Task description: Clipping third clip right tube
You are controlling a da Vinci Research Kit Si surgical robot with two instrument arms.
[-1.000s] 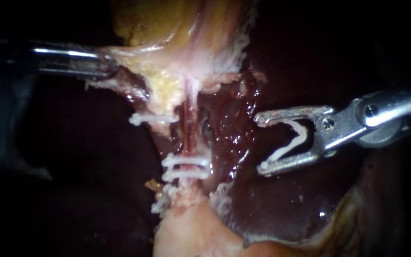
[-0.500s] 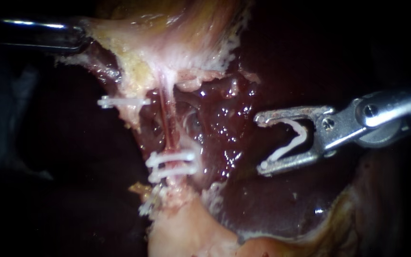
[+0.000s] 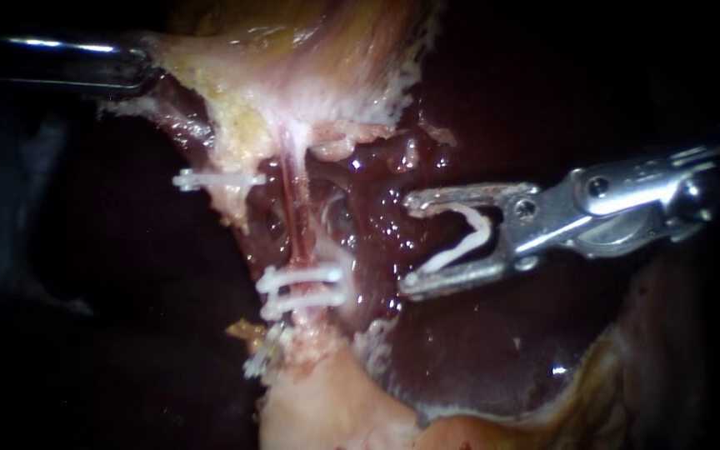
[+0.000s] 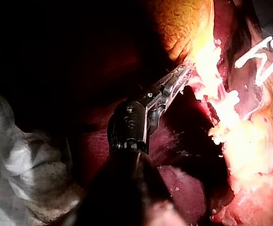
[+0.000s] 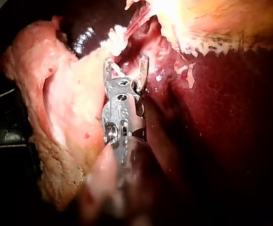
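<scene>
Our right instrument [image 3: 407, 244] carries a white clip [image 3: 464, 242] in its wide-spread claw, just beside the right tube [image 3: 297, 217] but not around it. Two clips [image 3: 303, 287] cross that tube lower down. Our left instrument [image 3: 131, 71] seems to have its claw clamped on pale tissue [image 3: 210, 83].

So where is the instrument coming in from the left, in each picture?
Endoscope: left instrument upper left, jaws shut on the pale yellowish tissue.
Left wrist: its own instrument, jaws on that tissue's edge.
Right wrist: not in it.
Shared landmark: the pale yellowish tissue.
</scene>
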